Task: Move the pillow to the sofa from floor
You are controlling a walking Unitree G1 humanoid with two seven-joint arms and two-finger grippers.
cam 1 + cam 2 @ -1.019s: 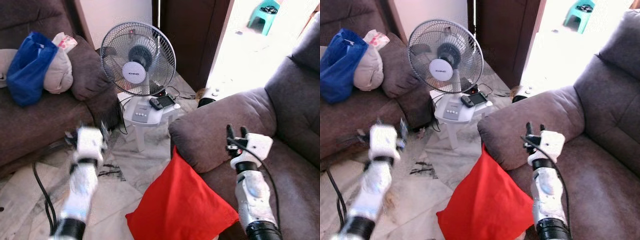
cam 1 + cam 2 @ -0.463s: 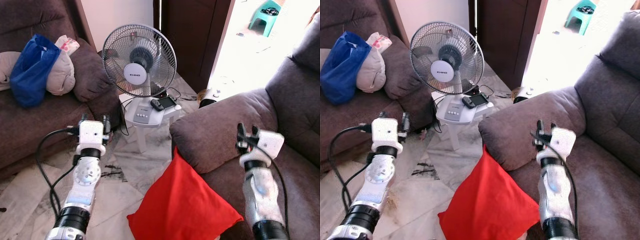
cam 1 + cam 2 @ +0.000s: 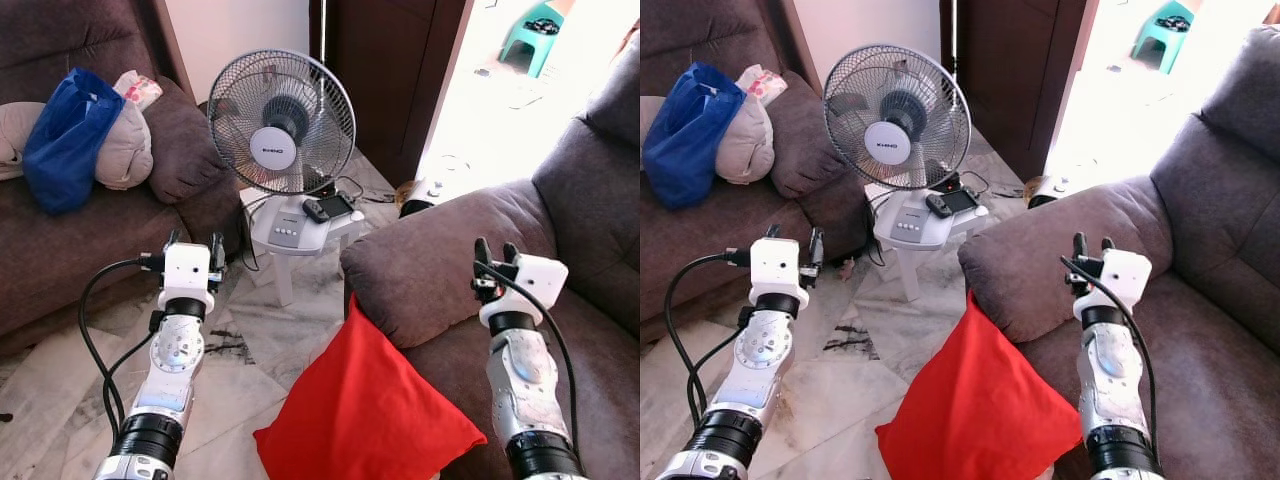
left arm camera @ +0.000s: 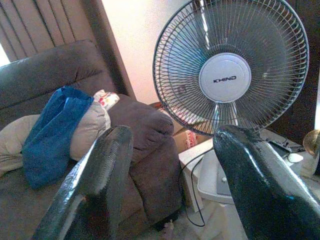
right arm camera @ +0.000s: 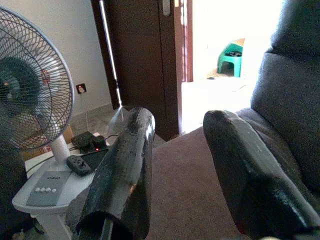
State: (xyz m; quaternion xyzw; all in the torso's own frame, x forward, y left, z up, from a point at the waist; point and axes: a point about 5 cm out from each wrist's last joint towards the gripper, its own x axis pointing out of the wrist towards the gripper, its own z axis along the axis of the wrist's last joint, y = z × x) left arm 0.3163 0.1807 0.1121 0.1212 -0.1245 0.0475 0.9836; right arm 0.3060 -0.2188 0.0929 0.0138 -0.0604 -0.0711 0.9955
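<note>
Both the left gripper (image 3: pixel 190 243) and right gripper (image 3: pixel 491 250) hover raised, fingers apart, so reaching down for the red pillow (image 3: pixel 365 412) leaning against the sofa armrest (image 3: pixel 440 258) comes next.

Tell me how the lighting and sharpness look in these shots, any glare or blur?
Left eye view: sharp, but the doorway is blown out white, washing out the floor beyond; the red pillow is evenly lit. Right wrist view: the same glare floods the opening beside the green stool; the near fingers look soft. Left wrist view: the fan is crisp, its fingers blurred.
</note>
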